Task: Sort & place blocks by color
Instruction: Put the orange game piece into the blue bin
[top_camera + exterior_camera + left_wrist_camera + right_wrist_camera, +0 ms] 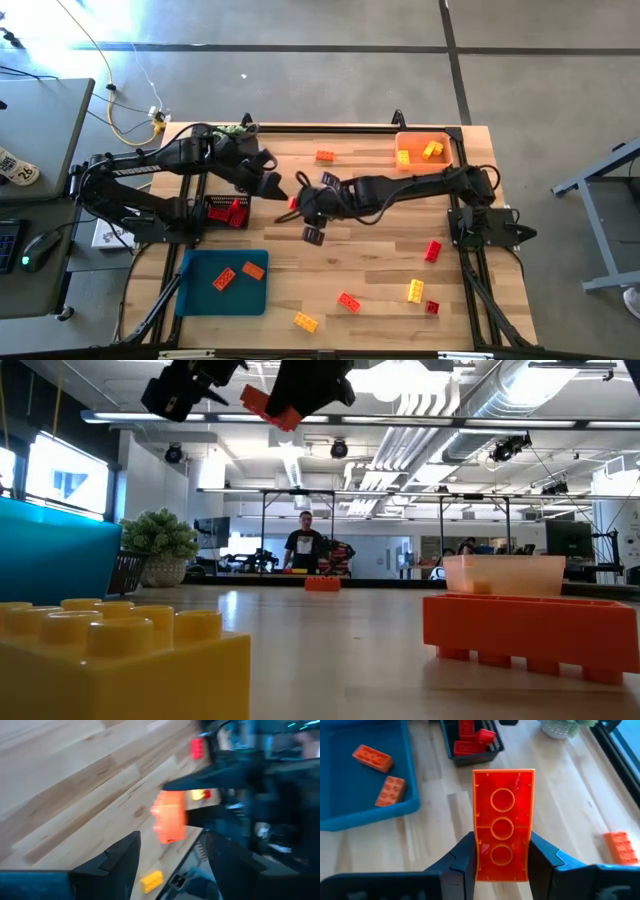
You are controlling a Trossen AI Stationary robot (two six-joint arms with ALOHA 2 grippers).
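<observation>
My right gripper (300,204) hangs over the middle of the table, shut on an orange-red block (502,815) whose hollow underside faces its wrist camera. My left gripper (272,185) is just to the left of it, open, with its fingers (122,857) a little short of that block (170,815) and touching nothing. Two orange blocks (238,274) lie in the blue tray (200,295). Red blocks (232,212) lie in a black bin (213,203), and yellow blocks (430,151) in the orange bin (445,140). My right gripper pinches the block's two long sides (479,847) between its two fingers (460,862), at the end nearest the wrist. The fingers come slanting down from the table's right and lie along the block, which sticks out beyond them. The block (268,405) is lifted clear of the table.
Loose blocks lie on the wood: orange (325,156) at the far side, red (432,250), yellow (415,291), red (432,307), orange (348,302) and yellow (305,321) toward the near right. A green plant ball (234,130) sits at the far left.
</observation>
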